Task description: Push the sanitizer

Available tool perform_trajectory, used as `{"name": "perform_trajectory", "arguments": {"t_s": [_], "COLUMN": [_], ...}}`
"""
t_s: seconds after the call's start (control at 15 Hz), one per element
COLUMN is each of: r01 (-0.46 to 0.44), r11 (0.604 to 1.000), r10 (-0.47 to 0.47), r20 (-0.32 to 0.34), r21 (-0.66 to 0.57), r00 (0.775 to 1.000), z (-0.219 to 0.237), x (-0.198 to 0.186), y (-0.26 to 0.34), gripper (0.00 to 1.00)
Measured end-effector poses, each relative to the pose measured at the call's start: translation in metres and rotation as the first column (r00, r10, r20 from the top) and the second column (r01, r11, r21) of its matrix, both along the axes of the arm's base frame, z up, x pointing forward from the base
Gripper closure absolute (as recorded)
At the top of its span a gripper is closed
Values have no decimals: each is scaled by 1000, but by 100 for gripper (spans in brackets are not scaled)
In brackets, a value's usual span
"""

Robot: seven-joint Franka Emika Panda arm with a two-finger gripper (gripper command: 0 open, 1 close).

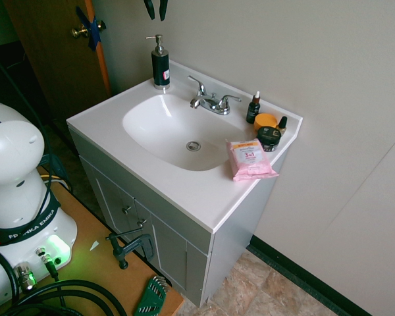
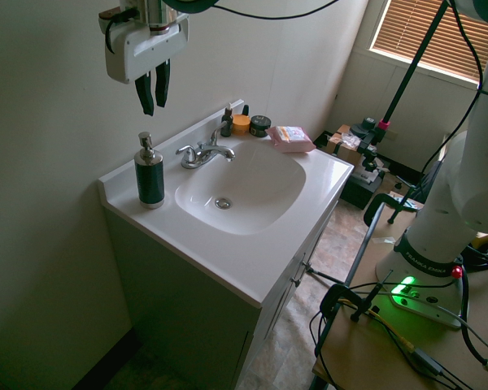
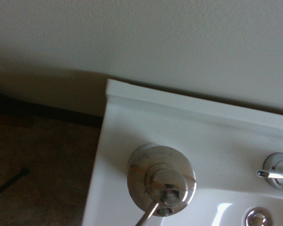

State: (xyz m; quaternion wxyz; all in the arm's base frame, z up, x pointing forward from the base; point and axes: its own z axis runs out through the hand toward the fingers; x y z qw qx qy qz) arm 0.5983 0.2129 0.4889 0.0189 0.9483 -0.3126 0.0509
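Note:
The sanitizer (image 1: 160,66) is a slim dark pump bottle with a silver pump head. It stands upright on the back corner of the white vanity top (image 1: 204,197), close to the wall. My gripper (image 2: 154,93) hangs well above the sanitizer (image 2: 150,175), fingers pointing down, touching nothing. Its fingers stand a little apart with nothing between them. In the first exterior view only the fingertips of the gripper (image 1: 156,8) show at the top edge. The wrist view looks straight down on the sanitizer's pump head (image 3: 161,181).
A chrome faucet (image 1: 210,102) stands behind the sink basin (image 1: 164,128). At the far corner are a small dropper bottle (image 1: 253,108), an orange jar (image 1: 266,121), a dark jar (image 1: 270,137) and a pink wipes pack (image 1: 249,159). The wall runs right behind the counter.

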Motion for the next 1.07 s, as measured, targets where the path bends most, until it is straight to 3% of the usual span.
{"name": "perform_trajectory", "arguments": {"t_s": [1.07], "r01": [22], "r11": [1000], "r10": [-23], "r20": [-52], "r21": [-16], "r00": [998], "z": [-47], "x": [22], "y": [13], "gripper": [100]}}
